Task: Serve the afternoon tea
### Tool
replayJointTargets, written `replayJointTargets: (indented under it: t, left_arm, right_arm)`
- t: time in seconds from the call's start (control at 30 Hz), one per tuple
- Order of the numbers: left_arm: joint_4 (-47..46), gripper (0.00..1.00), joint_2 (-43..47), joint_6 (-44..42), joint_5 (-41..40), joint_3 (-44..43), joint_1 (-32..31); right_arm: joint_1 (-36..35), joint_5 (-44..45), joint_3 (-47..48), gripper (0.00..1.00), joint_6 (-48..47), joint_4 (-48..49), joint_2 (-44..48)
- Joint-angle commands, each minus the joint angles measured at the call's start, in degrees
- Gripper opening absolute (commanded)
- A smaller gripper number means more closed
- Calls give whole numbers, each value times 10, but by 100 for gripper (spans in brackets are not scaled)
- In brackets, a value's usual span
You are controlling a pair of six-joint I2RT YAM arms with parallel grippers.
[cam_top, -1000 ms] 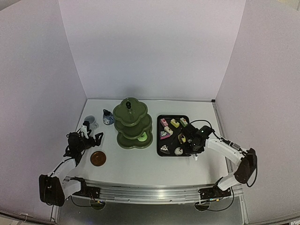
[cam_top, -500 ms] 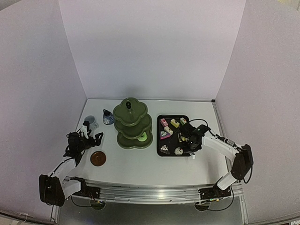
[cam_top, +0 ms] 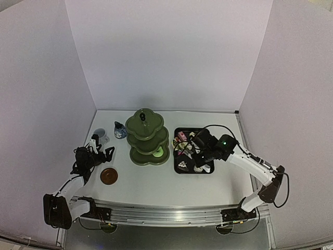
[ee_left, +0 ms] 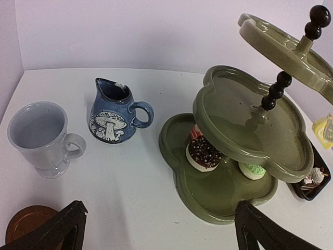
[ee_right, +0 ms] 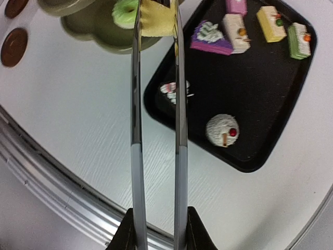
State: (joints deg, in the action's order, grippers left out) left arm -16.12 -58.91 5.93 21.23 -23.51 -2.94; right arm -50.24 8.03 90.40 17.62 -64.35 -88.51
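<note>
Table (cam_top: 151, 182): white, carries everything.
Stand (cam_top: 148, 138): green, three scalloped tiers, upright mid-table, left of the tray. The top and middle tiers look bare in the left wrist view.
Tray (ee_right: 270, 94): black, flat on the table just right of the stand, with cakes on it.
Right gripper (ee_right: 156, 232): clenched on the tongs' handle end, above the tray.
Left gripper (ee_left: 161, 219): released, jaws wide apart, holding nothing, low over the table facing the mug and stand.
Tongs (ee_right: 136, 130): thin metal, both blades squeezed close, tips pinching the yellow cake.
Mug (ee_left: 39, 133): white, upright, far left, near the pot.
Pot (ee_left: 112, 117): dark blue with a mushroom design, upright between mug and stand.
Coaster (cam_top: 109, 176): brown, flat on the table beside the left arm.
Cakes (ee_right: 222, 130): seven lie on the tray; a chocolate one and a green one sit on the stand's bottom tier.
Yellow cake (ee_right: 156, 21): lifted off the tray in the tongs, near the stand's bottom tier.
</note>
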Motion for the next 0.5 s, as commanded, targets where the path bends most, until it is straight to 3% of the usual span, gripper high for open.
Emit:
replayJointTargets:
  t: [0.0, 0.17, 0.47]
  left_arm:
    - [-18, 100, 10, 31, -5, -22, 2]
    - [-16, 100, 13, 34, -7, -18, 2]
    - [-21, 100, 24, 33, -11, -6, 3]
  right_arm:
    - [-29, -151, 36, 0, -40, -35, -61]
    - [-47, -210, 84, 0, -46, -39, -107]
    - [-89, -125, 245, 0, -130, -13, -266]
